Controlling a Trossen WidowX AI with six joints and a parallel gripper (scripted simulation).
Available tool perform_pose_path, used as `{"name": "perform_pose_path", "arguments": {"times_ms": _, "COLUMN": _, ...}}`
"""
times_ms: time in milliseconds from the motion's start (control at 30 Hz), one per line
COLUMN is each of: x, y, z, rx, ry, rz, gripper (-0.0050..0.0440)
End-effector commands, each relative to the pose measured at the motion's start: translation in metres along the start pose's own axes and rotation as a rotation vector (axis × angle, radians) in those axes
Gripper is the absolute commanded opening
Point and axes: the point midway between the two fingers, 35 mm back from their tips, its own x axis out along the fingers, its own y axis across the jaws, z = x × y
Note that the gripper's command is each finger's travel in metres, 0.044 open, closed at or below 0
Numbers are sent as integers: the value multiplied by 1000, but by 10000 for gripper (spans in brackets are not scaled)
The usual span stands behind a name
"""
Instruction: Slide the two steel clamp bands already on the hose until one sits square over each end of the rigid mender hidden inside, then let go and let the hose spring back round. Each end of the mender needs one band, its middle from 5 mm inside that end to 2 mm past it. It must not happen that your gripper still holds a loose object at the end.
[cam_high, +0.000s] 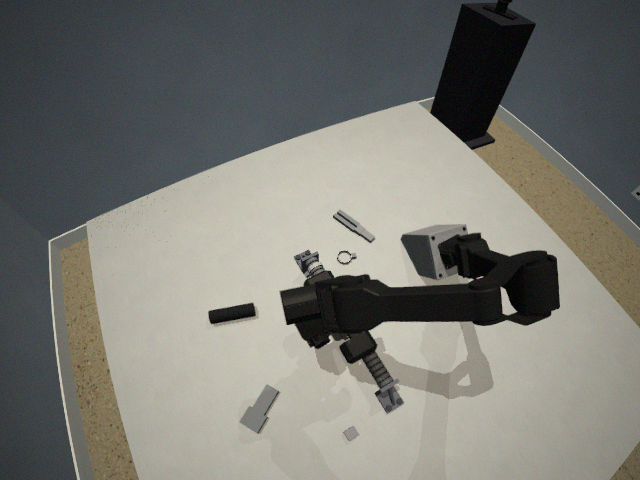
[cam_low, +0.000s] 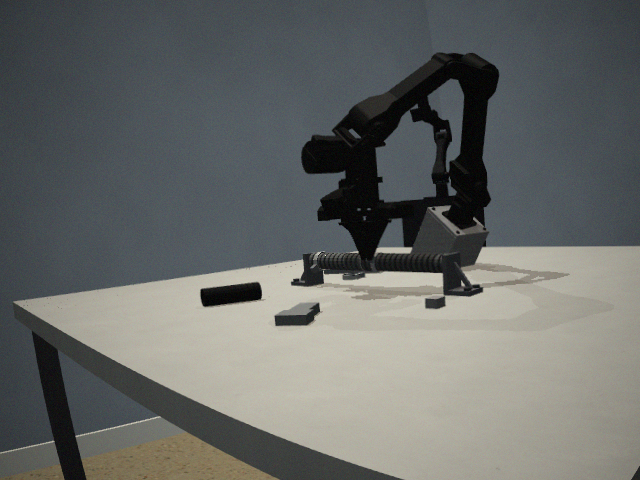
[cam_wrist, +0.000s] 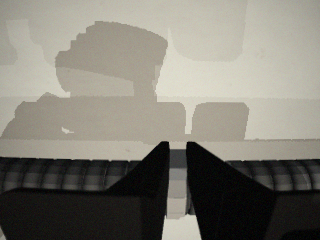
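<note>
Hose (cam_low: 408, 261) looks like ribbed matt black rubber, the clamp band (cam_wrist: 176, 182) smooth pale steel, tabletop (cam_low: 361, 392) matt off-white, pincer (cam_wrist: 175, 170) matt black plastic.

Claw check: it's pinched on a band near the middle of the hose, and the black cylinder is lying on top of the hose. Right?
Not quite. The claw is shut on a band about midway along the hose, but the black cylinder is not on the hose. It lies on the table by itself, well clear of the hose's end. The exterior view shows this.
</note>
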Motion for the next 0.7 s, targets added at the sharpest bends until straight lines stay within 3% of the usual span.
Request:
{"name": "perform_pose_path", "arguments": {"times_ms": 0, "x": -1, "y": 8, "z": 0, "rx": -3, "ry": -3, "rz": 5, "gripper": 0}}
{"name": "perform_pose_path", "arguments": {"times_ms": 667, "x": -1, "y": 25, "z": 0, "rx": -3, "ry": -3, "rz": 5, "gripper": 0}}
